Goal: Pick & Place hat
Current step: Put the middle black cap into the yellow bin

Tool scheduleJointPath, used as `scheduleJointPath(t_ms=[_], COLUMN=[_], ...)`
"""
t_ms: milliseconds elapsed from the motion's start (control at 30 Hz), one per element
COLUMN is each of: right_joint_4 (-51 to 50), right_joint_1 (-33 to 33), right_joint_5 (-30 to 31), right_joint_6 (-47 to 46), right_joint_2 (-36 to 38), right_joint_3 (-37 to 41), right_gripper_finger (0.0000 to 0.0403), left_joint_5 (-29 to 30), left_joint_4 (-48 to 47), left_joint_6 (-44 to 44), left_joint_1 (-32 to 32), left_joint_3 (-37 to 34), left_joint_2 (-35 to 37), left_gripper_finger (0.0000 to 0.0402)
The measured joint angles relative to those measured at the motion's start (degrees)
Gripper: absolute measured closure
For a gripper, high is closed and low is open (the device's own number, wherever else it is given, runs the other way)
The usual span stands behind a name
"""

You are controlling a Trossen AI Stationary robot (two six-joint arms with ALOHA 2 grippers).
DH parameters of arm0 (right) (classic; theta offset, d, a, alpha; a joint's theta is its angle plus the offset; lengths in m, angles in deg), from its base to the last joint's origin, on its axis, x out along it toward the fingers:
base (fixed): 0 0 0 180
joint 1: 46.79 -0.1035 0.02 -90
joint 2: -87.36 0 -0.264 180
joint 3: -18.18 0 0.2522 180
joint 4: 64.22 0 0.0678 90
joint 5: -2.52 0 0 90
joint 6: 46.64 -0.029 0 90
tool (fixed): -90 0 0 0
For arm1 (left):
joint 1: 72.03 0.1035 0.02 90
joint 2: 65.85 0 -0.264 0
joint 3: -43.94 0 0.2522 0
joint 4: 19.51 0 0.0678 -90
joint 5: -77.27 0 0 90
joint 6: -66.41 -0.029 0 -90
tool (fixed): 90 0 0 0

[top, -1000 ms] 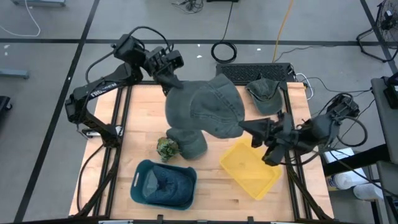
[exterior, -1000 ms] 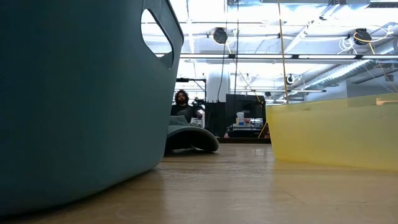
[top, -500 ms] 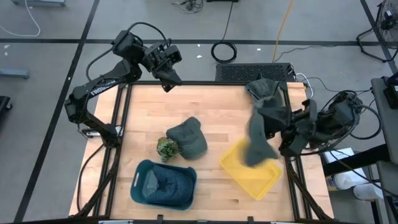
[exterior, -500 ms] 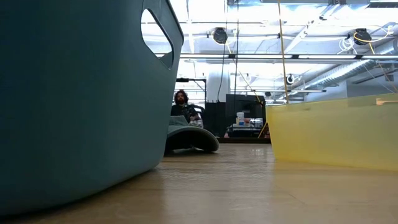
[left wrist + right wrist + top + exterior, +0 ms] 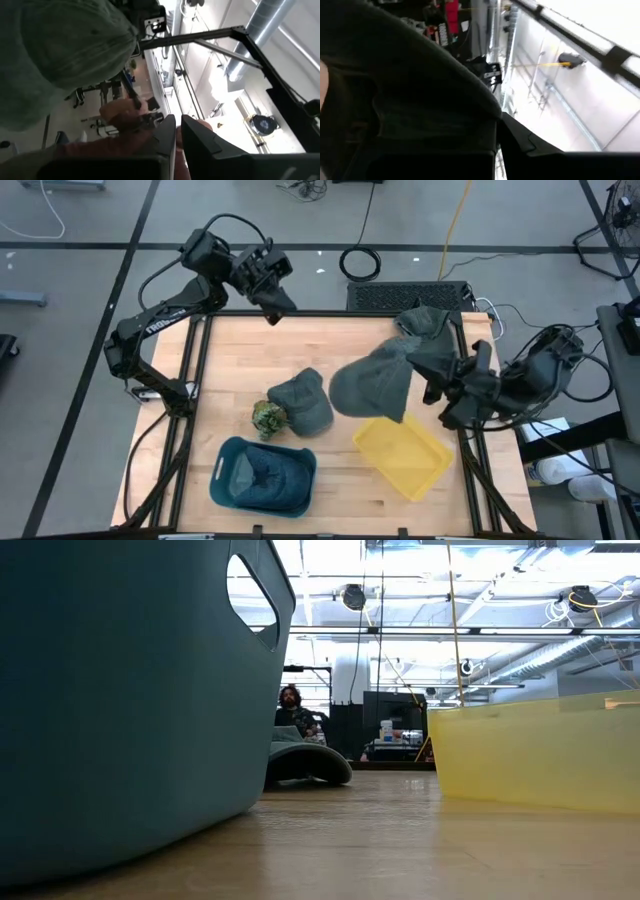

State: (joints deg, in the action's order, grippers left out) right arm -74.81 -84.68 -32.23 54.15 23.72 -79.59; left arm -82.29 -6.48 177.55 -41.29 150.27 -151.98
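Observation:
A grey-green hat [image 5: 370, 380] spreads in the air over the table's right half, left of my right gripper [image 5: 443, 385], which is shut on it. Its dark cloth [image 5: 395, 90] fills the left part of the right wrist view. A second hat [image 5: 302, 402] lies on its brim mid-table and also shows in the low view [image 5: 305, 760]. A third hat [image 5: 424, 323] rests at the far right corner. My left gripper [image 5: 278, 305] hangs shut and empty beyond the far edge; in its wrist view [image 5: 177, 131] the airborne hat [image 5: 60, 50] shows overhead. My right gripper holds the grey-green hat by its right-hand edge [image 5: 425, 365], coming from the table's right side. The cloth itself covers the fingers in the wrist view, so the kind of hold does not show. The hat is lifted clear and stretches leftward from the gripper.
A teal basket [image 5: 262, 475] with cloth in it stands at the near left, a yellow bin [image 5: 405, 450] at the near right below the held hat. A small green object [image 5: 267, 417] sits beside the middle hat. A person [image 5: 290, 705] sits in the room behind.
The held hat has swung. A second ago it spread wide between both grippers, then hung down over the yellow bin at the right, and now it flares out leftward again. My right gripper drew back toward the right edge. My left gripper came clear of the hat.

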Motion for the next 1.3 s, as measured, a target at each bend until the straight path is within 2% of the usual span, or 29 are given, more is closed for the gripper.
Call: scheduleJointPath(t_ms=[167, 400, 567, 700, 867, 1100, 1300], right_joint_4=[-2.2, -7.5, -23.2, -39.4, -47.5, -49.4, -49.3], right_joint_1=[-1.4, -3.4, -3.9, -4.6, -6.3, -8.3, -9.7], right_joint_5=[3.1, 3.5, 9.3, 15.5, 16.9, 20.0, 20.0], right_joint_6=[-5.2, -16.1, -29.9, -46.8, -62.9, -70.9, -77.2], right_joint_2=[0.0, 0.1, 0.2, 0.0, -0.5, -0.6, -0.6], right_joint_3=[0.0, 0.0, 0.0, 0.0, 0.1, 5.3, 9.6], right_gripper_finger=[0.0403, 0.0403, 0.0403, 0.0403, 0.0403, 0.0403, 0.0403], left_joint_5=[2.1, 2.1, 1.6, 1.6, 0.5, 0.5, 0.5], left_joint_4=[0.0, 0.0, 0.0, 0.0, 0.0, 0.0, 0.0], left_joint_6=[0.3, 1.5, 1.6, 1.8, 2.0, 1.9, 2.0], left_joint_1=[0.0, 0.0, 0.0, 0.0, 0.0, 0.0, 0.0], left_joint_3=[0.0, 0.0, 0.0, 0.0, 0.0, 0.0, 0.0], left_joint_2=[0.0, 0.0, 0.0, 0.0, 0.0, 0.0, 0.0], left_gripper_finger=[0.0366, 0.0366, 0.0366, 0.0366, 0.0366, 0.0366, 0.0366])
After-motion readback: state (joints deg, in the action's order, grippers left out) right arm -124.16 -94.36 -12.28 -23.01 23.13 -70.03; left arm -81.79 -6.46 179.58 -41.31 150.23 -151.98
